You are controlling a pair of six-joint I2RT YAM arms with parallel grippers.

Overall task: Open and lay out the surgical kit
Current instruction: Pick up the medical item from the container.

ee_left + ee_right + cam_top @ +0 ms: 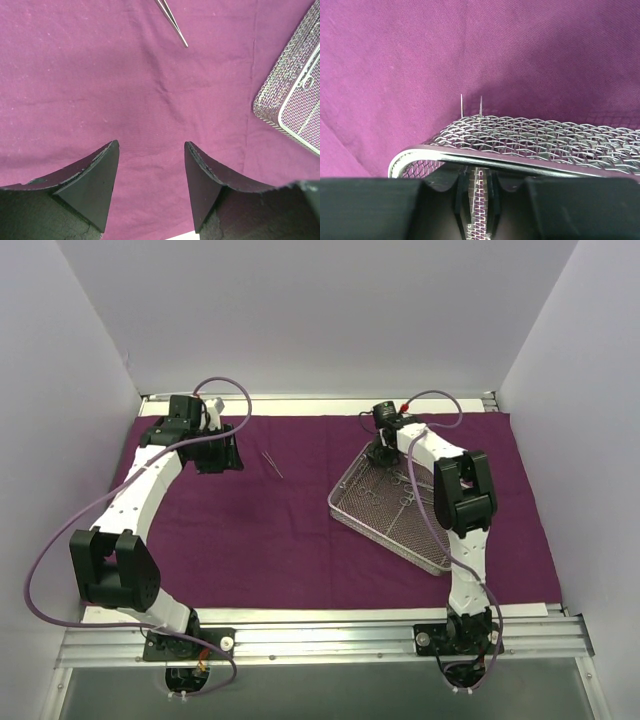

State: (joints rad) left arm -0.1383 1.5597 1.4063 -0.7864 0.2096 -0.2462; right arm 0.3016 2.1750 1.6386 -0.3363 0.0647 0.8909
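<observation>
I see the purple cloth wrap [280, 540] spread flat beneath both sets of jaws. The mesh tray [530, 164] sits under my right gripper [476, 185], whose jaws stand nearly together around a thin silver instrument [481, 105]; I can't tell if they pinch it. My left gripper [151, 143] gapes wide and empty, with tweezers [172, 22] lying ahead of its tips.

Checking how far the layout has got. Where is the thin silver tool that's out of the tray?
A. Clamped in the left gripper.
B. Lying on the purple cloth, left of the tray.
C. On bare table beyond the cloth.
B: the thin silver tool lies on the purple cloth, apart from the tray and the open left gripper.
</observation>
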